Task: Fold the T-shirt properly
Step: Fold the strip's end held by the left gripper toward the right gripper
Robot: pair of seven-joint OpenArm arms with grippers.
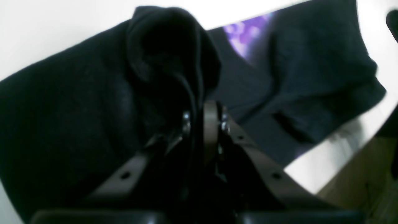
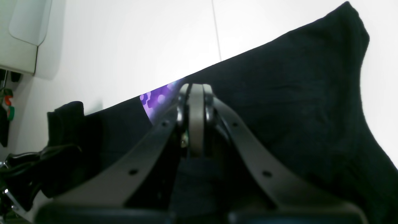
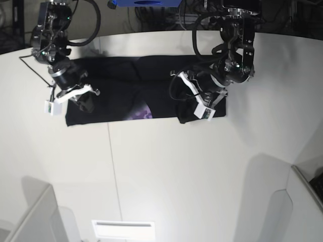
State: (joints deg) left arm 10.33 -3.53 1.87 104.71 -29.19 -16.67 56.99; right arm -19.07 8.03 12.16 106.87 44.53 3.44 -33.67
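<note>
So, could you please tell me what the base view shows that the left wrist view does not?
Only the base view shows both arms, the right gripper and the whole T-shirt spread on the white table. Only the left wrist view shows the left gripper shut on a raised bunch of black cloth. Both show the purple print.

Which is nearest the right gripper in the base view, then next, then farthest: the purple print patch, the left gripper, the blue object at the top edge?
1. Purple print patch, showing at the T-shirt's front edge, closest to the right gripper.
2. Left gripper, at the shirt's other end.
3. Blue object, beyond the table.
</note>
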